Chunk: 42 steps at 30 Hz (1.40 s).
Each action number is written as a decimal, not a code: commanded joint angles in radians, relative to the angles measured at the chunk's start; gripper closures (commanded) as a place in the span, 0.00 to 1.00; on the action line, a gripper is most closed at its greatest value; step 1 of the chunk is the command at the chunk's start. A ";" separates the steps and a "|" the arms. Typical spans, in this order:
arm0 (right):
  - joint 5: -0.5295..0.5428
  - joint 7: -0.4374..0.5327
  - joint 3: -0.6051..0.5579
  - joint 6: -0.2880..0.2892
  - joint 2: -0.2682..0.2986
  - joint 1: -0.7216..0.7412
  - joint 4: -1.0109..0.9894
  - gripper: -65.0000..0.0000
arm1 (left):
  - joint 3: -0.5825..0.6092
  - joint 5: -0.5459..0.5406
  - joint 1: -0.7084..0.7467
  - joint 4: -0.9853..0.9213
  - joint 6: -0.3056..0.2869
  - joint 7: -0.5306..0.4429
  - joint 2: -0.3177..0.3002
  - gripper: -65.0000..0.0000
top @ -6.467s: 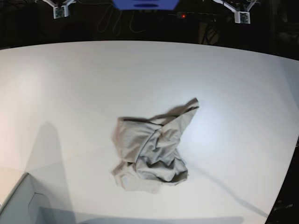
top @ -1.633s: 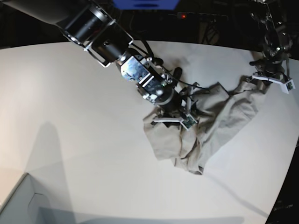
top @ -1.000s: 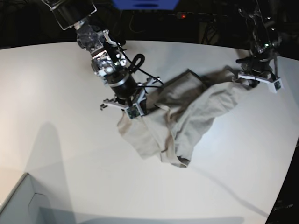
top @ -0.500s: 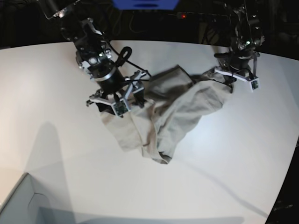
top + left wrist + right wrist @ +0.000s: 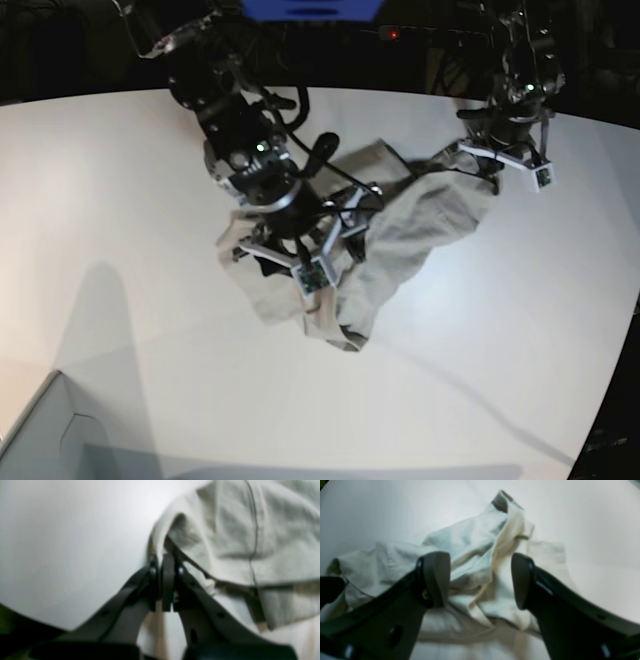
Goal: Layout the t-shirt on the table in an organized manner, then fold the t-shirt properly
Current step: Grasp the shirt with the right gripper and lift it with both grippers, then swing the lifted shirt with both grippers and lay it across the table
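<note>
Grey-beige t-shirt (image 5: 390, 240), crumpled, mid-table (image 5: 120, 180); right gripper (image 5: 300, 255), jaws spread wide, empty, over the shirt's left part; left gripper (image 5: 503, 165), jaws closed, pinching a shirt edge at right

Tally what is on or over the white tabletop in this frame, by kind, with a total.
T-shirt: 1, the t-shirt, crumpled, light grey-beige
Grippers: 2, the left gripper shut on a fold of the shirt, the right gripper open above it
Pale box: 1, only the box corner shows at the lower edge of the base view
Total: 4, all on or over the table
</note>
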 commanded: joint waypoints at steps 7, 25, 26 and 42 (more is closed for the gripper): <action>-0.001 -0.014 0.003 0.003 -0.061 0.103 -0.158 0.39 | -0.002 -0.002 0.017 0.023 -0.003 -0.018 -0.005 1.00; -0.001 -0.008 0.198 0.098 -0.058 0.094 0.052 1.00 | 0.027 -0.004 0.102 0.292 -0.003 -0.018 0.067 1.00; -0.001 -0.008 0.214 0.098 -0.052 0.094 0.086 1.00 | 0.049 -0.004 0.111 0.324 -0.003 -0.018 0.067 1.00; -0.003 -0.014 0.294 0.100 -0.010 0.281 0.270 1.00 | 0.170 -0.002 -0.162 0.433 -0.001 -0.020 0.007 1.00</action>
